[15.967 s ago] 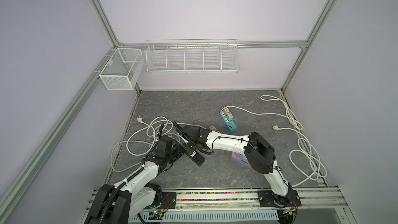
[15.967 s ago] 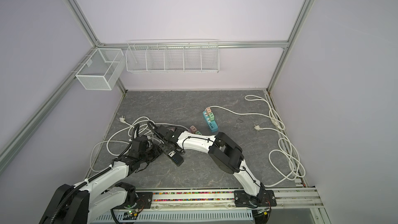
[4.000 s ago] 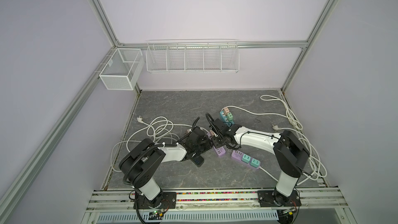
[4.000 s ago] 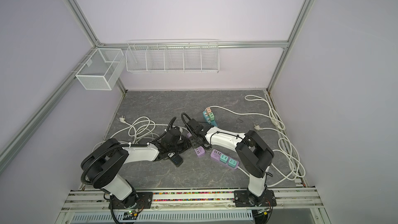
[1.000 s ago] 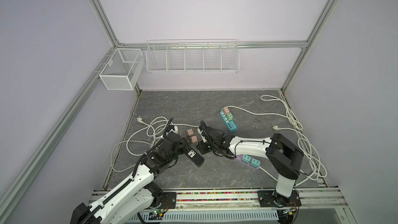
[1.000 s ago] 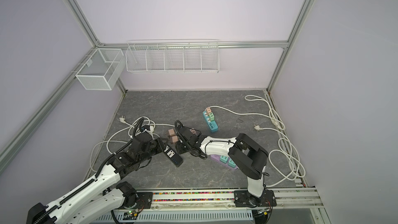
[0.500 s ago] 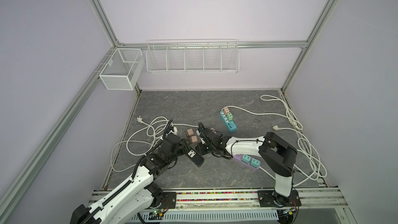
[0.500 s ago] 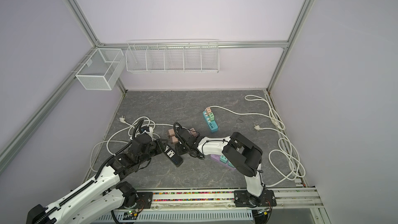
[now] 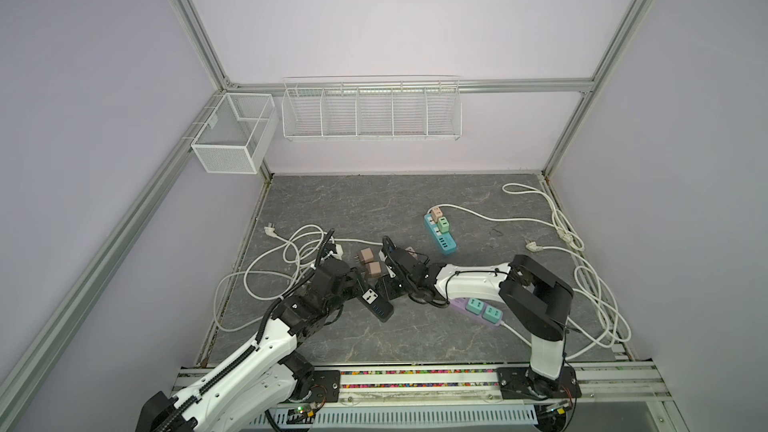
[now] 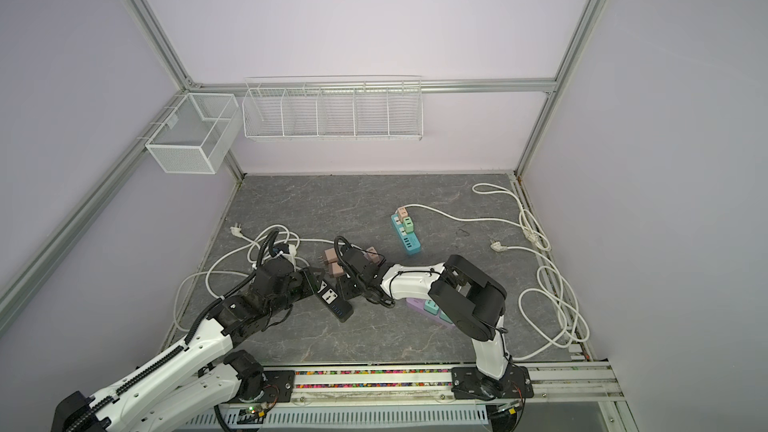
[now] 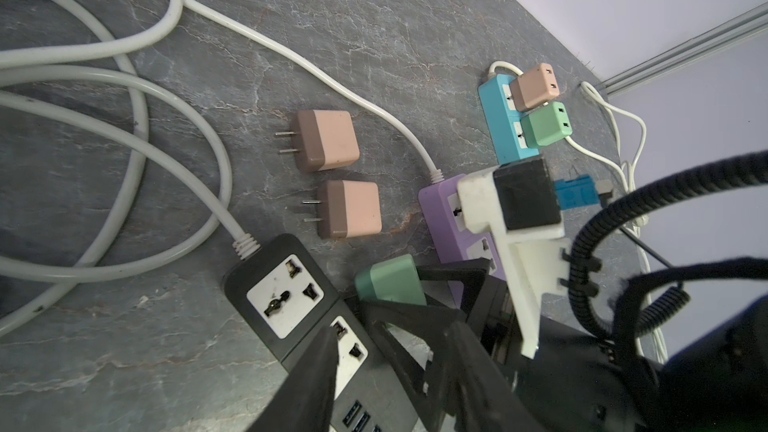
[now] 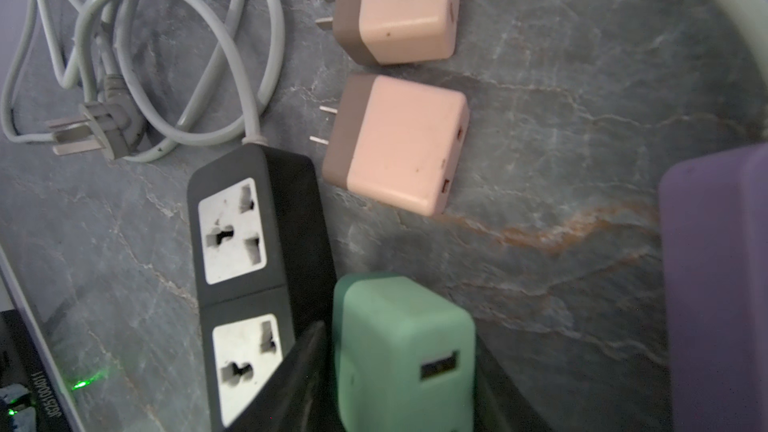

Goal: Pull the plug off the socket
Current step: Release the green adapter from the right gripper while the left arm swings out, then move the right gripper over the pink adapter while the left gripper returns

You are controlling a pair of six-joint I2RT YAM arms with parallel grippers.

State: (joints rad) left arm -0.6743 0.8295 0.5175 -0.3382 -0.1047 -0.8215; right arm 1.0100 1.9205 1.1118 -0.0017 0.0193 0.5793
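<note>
A black power strip point(image 9: 374, 299) point(image 10: 332, 297) lies at the front left of the floor, and both of its white sockets point(image 12: 232, 234) are bare. Right beside it sits the green plug point(image 12: 399, 317) point(image 11: 390, 282), out of the socket. My right gripper point(image 12: 397, 340) point(image 9: 390, 288) is open, with the plug between its fingers and a thin dark gap at one side. My left gripper point(image 11: 392, 332) point(image 9: 359, 286) is open and straddles the strip near its USB end. In both top views the right gripper hides the green plug.
Two loose pink-and-brown plugs point(image 11: 328, 141) point(image 11: 351, 209) lie just beyond the strip. A purple strip point(image 9: 469, 305) with teal plugs passes under the right arm. A blue strip point(image 9: 440, 234) lies farther back. White cable coils point(image 9: 282, 259) point(image 9: 590, 284) fill both sides.
My right gripper's jaws have spread apart from the green plug, which now rests beside the black strip. The left jaws have widened a little. Both arms stay close together over the strip.
</note>
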